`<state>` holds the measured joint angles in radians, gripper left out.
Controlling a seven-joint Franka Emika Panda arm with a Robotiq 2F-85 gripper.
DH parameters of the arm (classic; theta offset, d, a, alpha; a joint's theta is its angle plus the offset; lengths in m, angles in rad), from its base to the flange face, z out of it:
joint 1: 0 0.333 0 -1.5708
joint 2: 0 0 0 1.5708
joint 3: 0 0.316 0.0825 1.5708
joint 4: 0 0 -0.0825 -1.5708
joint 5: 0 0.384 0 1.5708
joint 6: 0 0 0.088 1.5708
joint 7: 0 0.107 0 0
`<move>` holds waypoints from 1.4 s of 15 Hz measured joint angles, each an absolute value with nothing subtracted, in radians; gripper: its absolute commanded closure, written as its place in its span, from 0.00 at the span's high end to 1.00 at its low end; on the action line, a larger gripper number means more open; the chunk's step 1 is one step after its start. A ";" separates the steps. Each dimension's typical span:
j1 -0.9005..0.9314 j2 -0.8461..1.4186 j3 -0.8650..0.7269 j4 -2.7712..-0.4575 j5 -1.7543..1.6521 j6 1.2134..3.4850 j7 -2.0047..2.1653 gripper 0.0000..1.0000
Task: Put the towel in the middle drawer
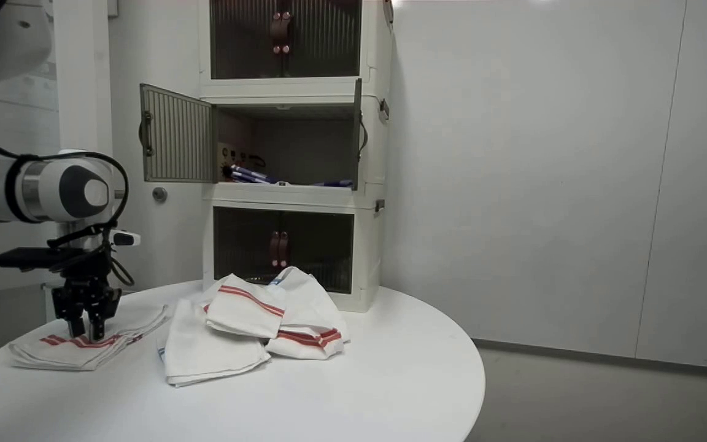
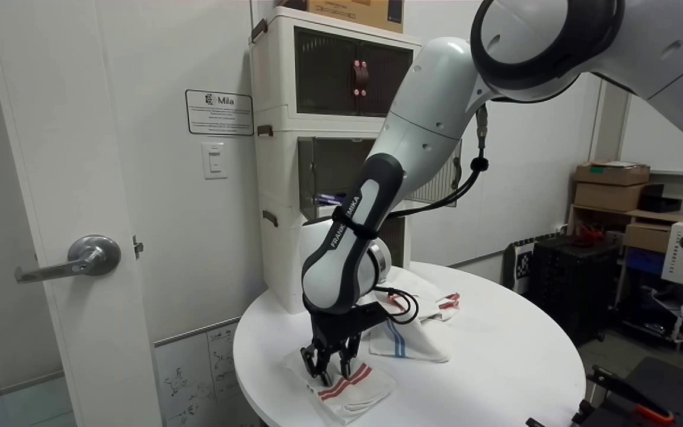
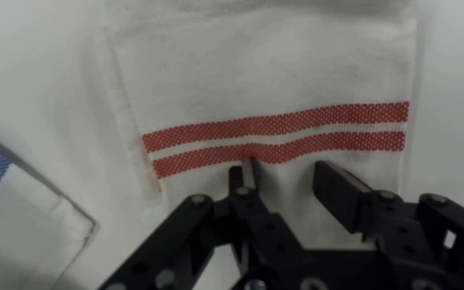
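Observation:
The white towel (image 1: 53, 356) with red stripes lies flat on the table beneath my gripper (image 1: 86, 336); it also shows as the towel (image 2: 368, 394). In the wrist view, my gripper (image 3: 284, 169) is partly open, with both fingertips down at the towel (image 3: 272, 64) just below its red stripes. Between the fingers the cloth bulges slightly, but neither finger pinches it. The middle drawer (image 1: 304, 147) is the cabinet's second cubby, its two grey doors swung open and a few blue-and-white items inside on its floor.
A heap of lumpier white towels (image 1: 218, 350) with red and blue stripes sits beside the towel, in front of the cabinet. The top cubby (image 1: 243, 43) and the bottom cubby (image 1: 243, 245) have closed doors. An open grey door panel (image 1: 178, 135) juts out toward the arm's side.

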<state>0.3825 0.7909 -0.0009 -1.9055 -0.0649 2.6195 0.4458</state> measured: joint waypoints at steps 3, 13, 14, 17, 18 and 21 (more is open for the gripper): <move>0.382 0.790 0.000 -1.899 -0.065 2.619 0.433 0.03; 0.314 0.769 0.058 -1.918 -0.004 2.604 0.368 0.06; 0.294 0.757 0.077 -1.930 0.008 2.594 0.342 0.06; 0.243 0.711 0.124 -1.972 0.044 2.559 0.281 0.06; 0.229 0.691 0.133 -1.991 0.055 2.553 0.269 0.06; 0.204 0.626 0.140 -2.052 0.081 2.548 0.263 0.06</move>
<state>0.2040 0.6263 0.1399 -2.0520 0.0809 2.5485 0.2629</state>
